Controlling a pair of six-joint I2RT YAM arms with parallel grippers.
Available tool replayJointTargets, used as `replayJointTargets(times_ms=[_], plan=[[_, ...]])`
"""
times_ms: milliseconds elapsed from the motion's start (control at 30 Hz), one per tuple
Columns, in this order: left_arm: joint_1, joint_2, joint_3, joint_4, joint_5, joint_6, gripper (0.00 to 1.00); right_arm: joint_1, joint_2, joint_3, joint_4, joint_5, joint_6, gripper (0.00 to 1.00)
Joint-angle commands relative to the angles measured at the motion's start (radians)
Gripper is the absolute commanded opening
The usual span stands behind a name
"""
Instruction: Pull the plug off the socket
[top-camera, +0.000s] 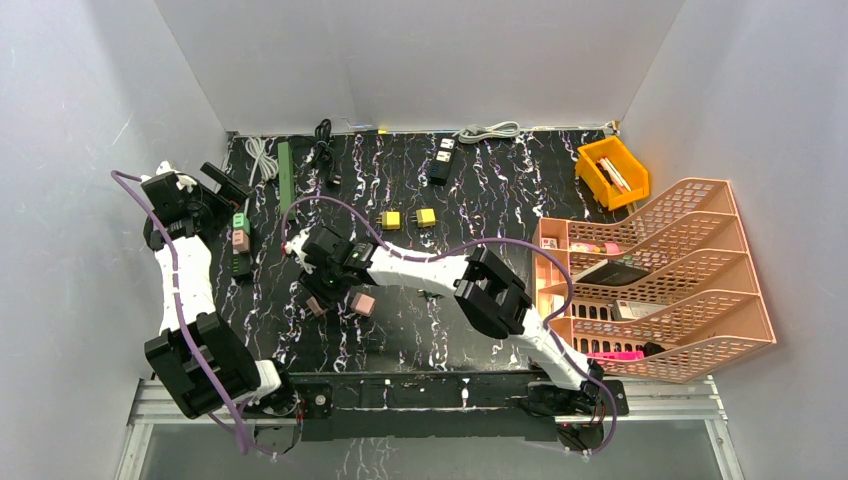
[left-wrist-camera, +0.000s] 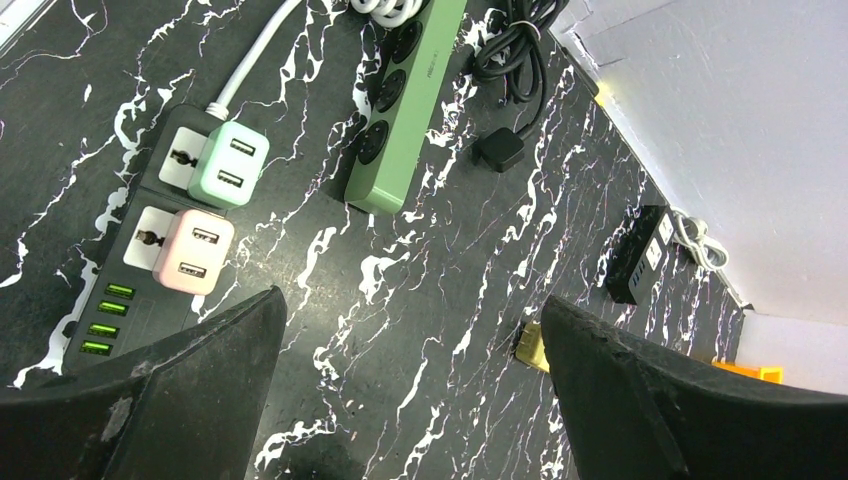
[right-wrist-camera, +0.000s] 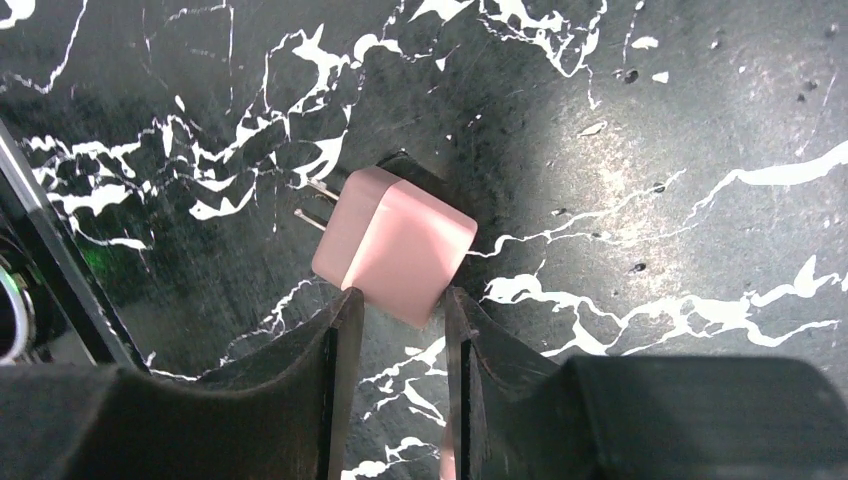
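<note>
pink plug (right-wrist-camera: 395, 245) lies on the black marble table (right-wrist-camera: 650, 150), prongs bare, well apart from the black power strip (left-wrist-camera: 150, 300). right gripper (right-wrist-camera: 400, 297) jaws sit narrowly apart flanking its near corner; can't tell if they pinch it. left gripper (left-wrist-camera: 412, 300) jaws are spread wide.

Bright, even overhead light, soft shadows; sheen glares on the marble table (right-wrist-camera: 620, 150).

A yellow bin (top-camera: 636, 188) sits at the far right, with a pink tiered file rack (top-camera: 700, 195) nearer, just beside it. A coiled black cable (top-camera: 324, 150) lies at the back, left of centre.
</note>
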Motion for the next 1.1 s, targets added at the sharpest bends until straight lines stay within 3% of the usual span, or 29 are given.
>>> replayJointTargets(times_ms=[0, 267, 433, 600, 900, 1067], plan=[[0.006, -0.038, -0.016, -0.008, -0.013, 0.010, 0.98, 0.002, 0.053, 0.047, -0.076, 0.064, 0.134, 0.43], [0.041, 0.023, 0.001, -0.074, -0.137, 0.034, 0.98, -0.014, 0.027, -0.006, -0.122, 0.107, 0.252, 0.43], [0.072, 0.069, 0.039, -0.105, -0.214, 0.071, 0.98, -0.032, -0.046, -0.023, -0.072, 0.066, 0.220, 0.45], [0.072, 0.183, 0.081, -0.112, -0.297, 0.148, 0.98, -0.041, -0.116, 0.036, -0.018, 0.070, 0.184, 0.63], [0.034, 0.400, 0.222, -0.123, -0.222, 0.194, 0.96, -0.072, -0.228, 0.002, 0.085, 0.068, 0.192, 0.74], [-0.004, 0.509, 0.280, -0.143, -0.165, 0.209, 0.96, -0.079, -0.202, 0.009, 0.080, -0.022, 0.148, 0.79]])
